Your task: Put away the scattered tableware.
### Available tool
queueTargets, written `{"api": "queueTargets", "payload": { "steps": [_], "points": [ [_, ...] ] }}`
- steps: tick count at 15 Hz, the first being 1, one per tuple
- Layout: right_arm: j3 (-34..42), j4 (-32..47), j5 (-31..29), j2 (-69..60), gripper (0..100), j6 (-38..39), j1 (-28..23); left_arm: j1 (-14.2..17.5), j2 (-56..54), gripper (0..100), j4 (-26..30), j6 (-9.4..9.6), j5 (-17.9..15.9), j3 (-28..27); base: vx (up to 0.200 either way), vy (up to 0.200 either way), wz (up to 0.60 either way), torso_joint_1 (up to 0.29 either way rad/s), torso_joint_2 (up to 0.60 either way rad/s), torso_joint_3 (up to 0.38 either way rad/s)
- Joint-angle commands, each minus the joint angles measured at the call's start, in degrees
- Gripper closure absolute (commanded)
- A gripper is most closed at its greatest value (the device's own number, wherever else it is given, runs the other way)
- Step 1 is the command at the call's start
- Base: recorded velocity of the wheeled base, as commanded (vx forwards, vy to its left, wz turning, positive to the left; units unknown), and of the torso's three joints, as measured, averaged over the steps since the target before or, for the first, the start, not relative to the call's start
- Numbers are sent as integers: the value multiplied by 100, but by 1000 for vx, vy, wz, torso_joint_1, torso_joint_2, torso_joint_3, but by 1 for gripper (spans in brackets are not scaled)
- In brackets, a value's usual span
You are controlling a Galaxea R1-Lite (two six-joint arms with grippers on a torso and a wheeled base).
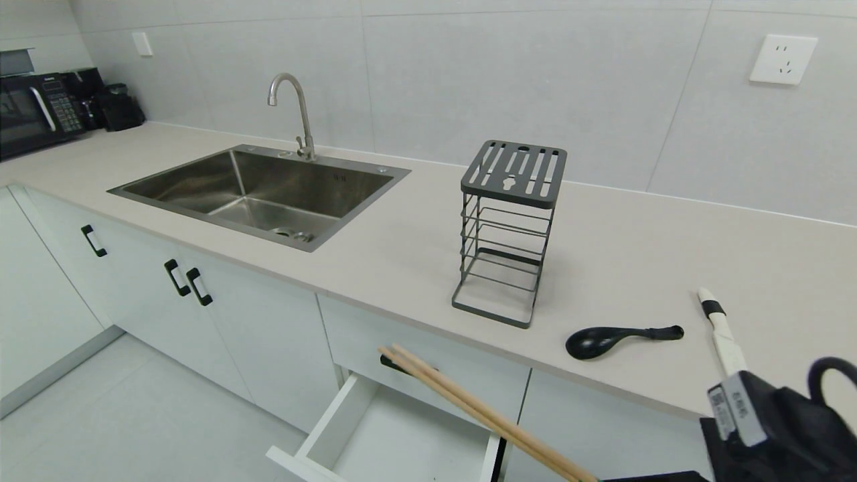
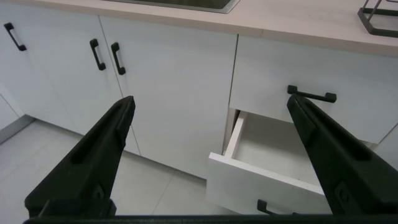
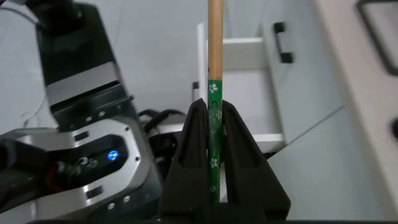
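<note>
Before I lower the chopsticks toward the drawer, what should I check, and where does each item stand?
1. Right hand shut on the chopsticks: ok.
2. Drawer pulled open under the counter: ok.
3. Visible drawer floor bare: ok; its back part is hidden.
4. Left hand open and holding nothing: ok.
5. Left hand out of the chopsticks' path: cannot tell.
6. Counter tidied: not ok; a black spoon and a white-handled utensil lie to the right of the rack.
</note>
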Motion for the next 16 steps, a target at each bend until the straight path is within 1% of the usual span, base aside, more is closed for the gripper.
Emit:
{"api": "queueTargets", "payload": {
  "steps": [1, 4, 7, 8, 10, 12, 13, 16],
  "points": [
    [-264, 67, -27, 790, 100, 185, 204, 1, 7, 0, 0, 2, -2, 0, 0, 0, 0, 0, 0, 0],
    [-282, 58, -27, 1124, 100, 141, 169, 1, 7, 0, 0, 2, -2, 0, 0, 0, 0, 0, 0, 0],
    [-686, 76, -115, 1362, 100, 185, 72, 1, 7, 0, 0, 2, -2, 0, 0, 0, 0, 0, 0, 0],
    [-888, 76, -467, 1511, 100, 194, 64, 1, 7, 0, 0, 2, -2, 0, 0, 0, 0, 0, 0, 0],
    [-924, 67, -748, 1757, 100, 194, 81, 1, 7, 0, 0, 2, -2, 0, 0, 0, 0, 0, 0, 0],
    [-950, 67, -730, 1933, 100, 114, 81, 1, 7, 0, 0, 2, -2, 0, 0, 0, 0, 0, 0, 0],
    [-1038, 58, -721, 2091, 100, -79, 64, 1, 7, 0, 0, 2, -2, 0, 0, 0, 0, 0, 0, 0],
    [-1521, 67, -704, 2522, 100, -299, 46, 1, 7, 0, 0, 2, -2, 0, 0, 0, 0, 0, 0, 0]
  ]
}}
